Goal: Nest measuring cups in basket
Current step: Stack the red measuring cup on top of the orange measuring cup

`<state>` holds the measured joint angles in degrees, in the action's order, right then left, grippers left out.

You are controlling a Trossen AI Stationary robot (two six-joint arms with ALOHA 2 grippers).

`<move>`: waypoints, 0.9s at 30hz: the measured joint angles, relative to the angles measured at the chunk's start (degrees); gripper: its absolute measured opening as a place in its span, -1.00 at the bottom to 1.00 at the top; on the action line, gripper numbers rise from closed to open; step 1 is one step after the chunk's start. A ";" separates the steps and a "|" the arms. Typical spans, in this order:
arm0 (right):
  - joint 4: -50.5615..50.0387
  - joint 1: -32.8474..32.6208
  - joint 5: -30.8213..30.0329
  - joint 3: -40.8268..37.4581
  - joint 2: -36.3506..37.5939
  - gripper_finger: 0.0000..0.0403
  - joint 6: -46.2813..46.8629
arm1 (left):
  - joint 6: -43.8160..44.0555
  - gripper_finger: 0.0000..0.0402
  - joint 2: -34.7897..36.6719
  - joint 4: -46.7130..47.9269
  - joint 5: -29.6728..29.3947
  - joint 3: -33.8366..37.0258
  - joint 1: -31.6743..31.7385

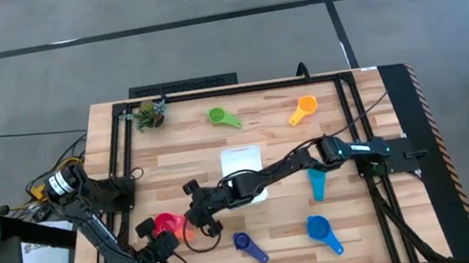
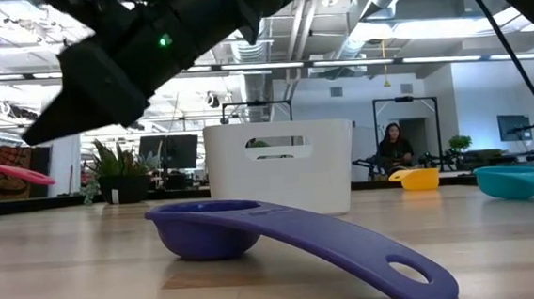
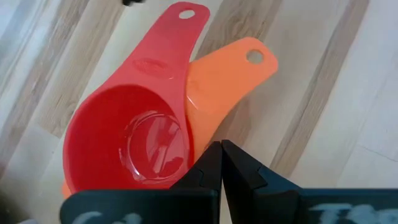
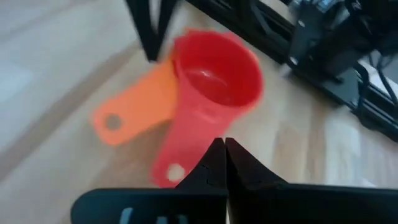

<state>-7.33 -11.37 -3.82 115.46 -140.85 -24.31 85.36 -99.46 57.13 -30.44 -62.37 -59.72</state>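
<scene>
Right gripper [image 1: 199, 220] hangs over the red cup [image 1: 168, 225], which sits nested on the orange cup [image 3: 231, 81]. Left gripper [image 1: 165, 250] is crowded just beside it (both fingertips pressed together). Basket [image 1: 242, 161] blocks behind the right arm; dark blue cup [image 1: 248, 245] lies near.

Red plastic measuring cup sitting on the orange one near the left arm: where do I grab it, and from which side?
Judging by its pose, take the red plastic measuring cup by its flat handle, coming straight down. The handle sticks out free above the wooden table, splayed apart from the orange cup's handle; the bowl overlaps the orange one. Right gripper is nearest; left gripper sits beside it.
</scene>
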 joint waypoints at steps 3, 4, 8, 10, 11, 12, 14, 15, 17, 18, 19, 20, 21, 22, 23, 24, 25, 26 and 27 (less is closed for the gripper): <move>-0.07 0.74 -3.50 0.55 -0.05 -0.98 0.59 | 0.00 -1.00 0.00 0.00 -0.17 0.00 0.00; -0.01 1.08 -3.86 0.62 -0.02 -0.98 0.73 | 0.00 -1.00 0.00 0.00 -0.51 0.00 0.00; -1.83 2.71 -3.46 0.61 -0.02 -0.98 1.76 | -0.02 -1.00 0.00 0.00 -2.97 0.00 0.09; -2.41 3.25 -2.96 0.61 -0.02 -0.98 1.76 | -0.36 -1.00 0.00 0.00 -3.30 0.00 0.38; -2.58 3.37 -2.43 0.61 -0.02 -0.98 1.73 | -0.62 -1.00 0.00 0.00 -3.28 0.00 0.60; -2.66 3.34 -2.13 0.61 -0.02 -0.98 1.54 | -0.89 -1.00 0.00 -0.02 -3.24 0.00 0.88; -2.62 3.20 -1.22 0.61 -0.02 -0.98 0.30 | -1.70 -1.00 0.00 -0.02 -3.25 0.00 1.55; -2.62 3.15 -0.98 0.61 -0.02 -0.98 -0.03 | -2.09 -1.00 0.00 -0.02 -3.23 0.00 1.85; -3.36 3.11 -0.87 0.61 -0.02 -0.98 0.44 | -2.76 -1.00 0.00 -0.03 -3.12 0.00 2.42; -4.09 3.14 -0.85 0.61 -0.02 -0.98 1.14 | -2.90 -1.00 0.00 -0.07 -2.78 0.00 2.70; -4.73 3.21 -0.81 0.61 -0.02 -0.98 2.34 | -3.04 -1.00 0.00 -0.05 -2.42 0.00 2.89; -4.94 3.22 -0.79 0.58 -0.02 -0.98 4.04 | -3.06 -1.00 0.00 -0.05 -1.94 0.00 3.01; -4.89 3.22 -0.76 0.58 -0.02 -0.98 6.16 | -3.10 -1.00 0.00 -0.05 -1.57 0.00 3.11; -4.75 3.22 -0.78 0.58 -0.02 -0.97 8.30 | -3.24 -1.00 0.00 -0.05 -1.43 0.00 3.17; -4.93 3.22 -0.77 0.94 -0.02 -0.96 10.11 | -3.46 -1.00 0.00 -0.05 -1.40 0.00 3.17; -5.61 3.22 -0.76 1.51 -0.05 -0.96 11.51 | -3.67 -1.00 0.00 -0.05 -1.40 0.00 3.17; -6.38 3.25 -0.84 2.18 -0.05 -0.96 12.91 | -3.67 -1.00 0.00 -0.05 -1.38 0.00 3.17; -7.05 3.26 -1.41 2.88 -0.05 -0.97 14.76 | -3.65 -1.00 0.00 -0.05 -1.31 0.00 3.17; -8.14 3.30 -2.08 3.46 -0.02 -0.97 17.16 | -3.61 -1.00 0.00 -0.05 -1.25 0.00 3.17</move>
<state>-15.47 -8.07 -5.90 118.92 -140.87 -7.15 81.75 -99.46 57.08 -31.69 -62.37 -56.55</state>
